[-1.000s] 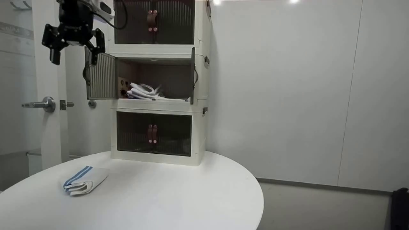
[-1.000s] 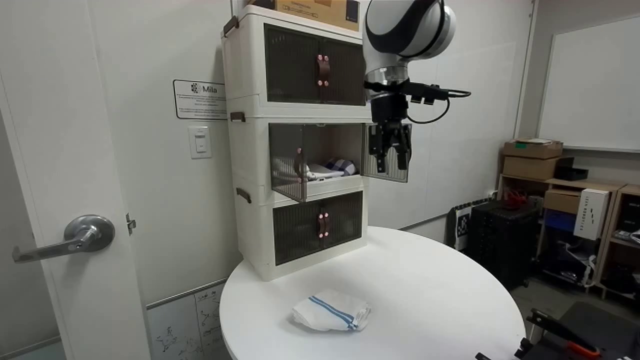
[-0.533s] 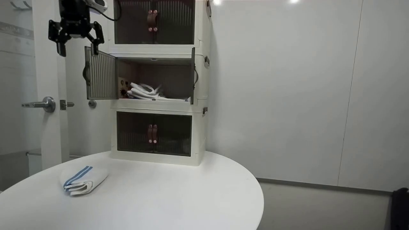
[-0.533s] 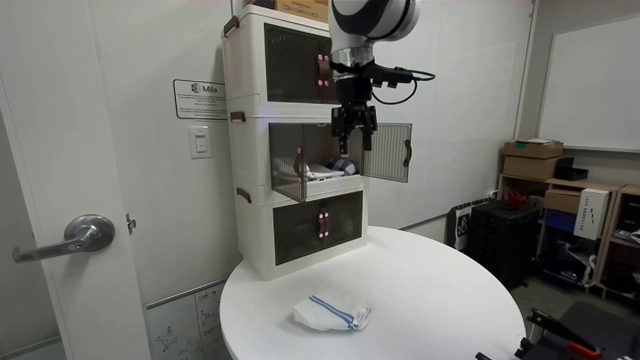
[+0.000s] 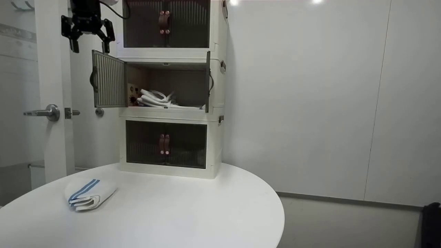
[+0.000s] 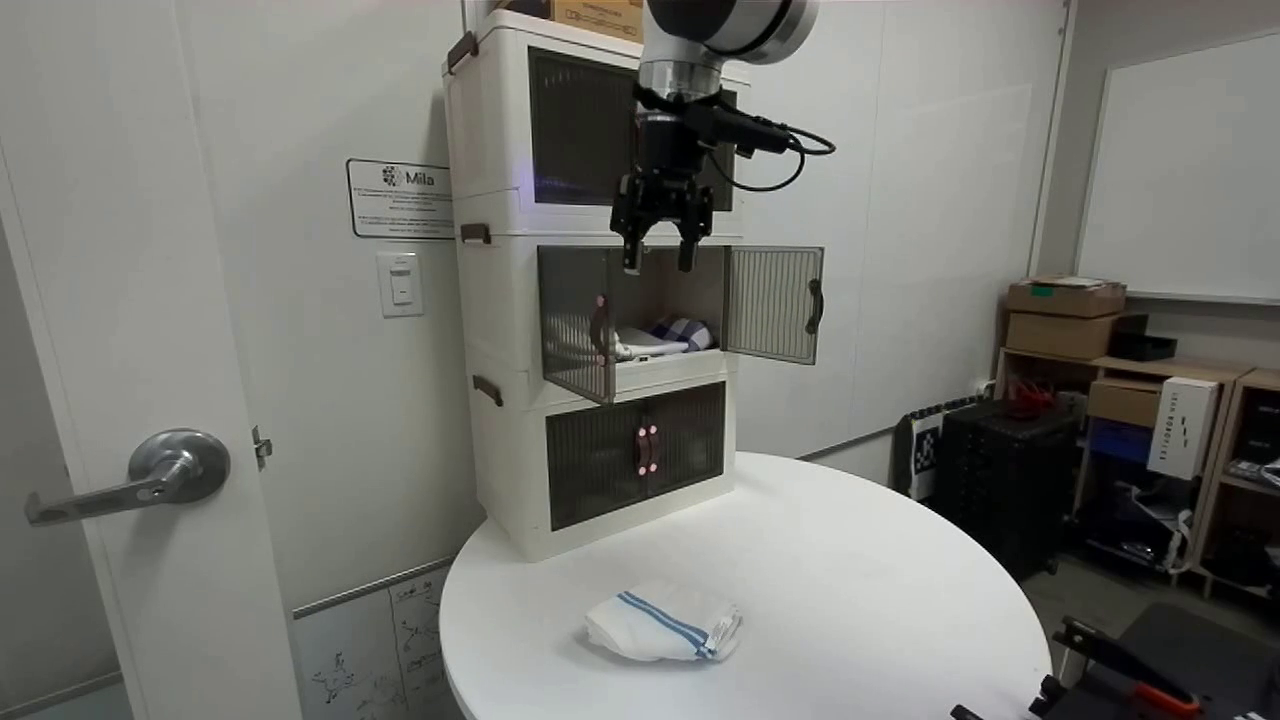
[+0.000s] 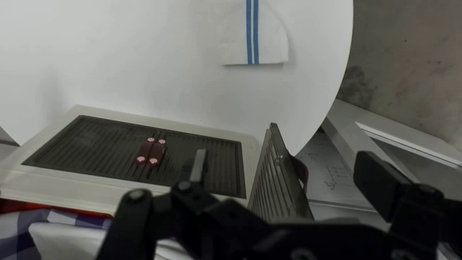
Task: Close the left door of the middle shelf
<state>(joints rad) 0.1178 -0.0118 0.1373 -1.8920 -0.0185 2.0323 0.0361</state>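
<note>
The left door (image 5: 111, 81) of the middle shelf (image 5: 177, 84) stands swung open, a dark ribbed tinted panel with a dark handle. It also shows in an exterior view (image 6: 577, 325) and in the wrist view (image 7: 276, 180). My gripper (image 5: 90, 48) is open and empty. In that exterior view it hangs around the height of the door's top edge, with one finger (image 5: 105, 46) at or just above that edge. In another exterior view the gripper (image 6: 660, 262) overlaps the top of the shelf opening. In the wrist view the door lies between the open fingers (image 7: 198, 168); no contact is visible.
The right door (image 6: 772, 303) is also open. Cloths (image 6: 650, 343) lie inside the shelf. The top tier (image 5: 165, 24) and bottom tier (image 5: 165, 144) are shut. A folded striped towel (image 6: 663, 620) lies on the round white table (image 6: 850, 600). A room door (image 5: 55, 144) stands beside the cabinet.
The gripper has risen and moved sideways, to the right in an exterior view and to the left in another, staying open. Both shelf doors look essentially unmoved.
</note>
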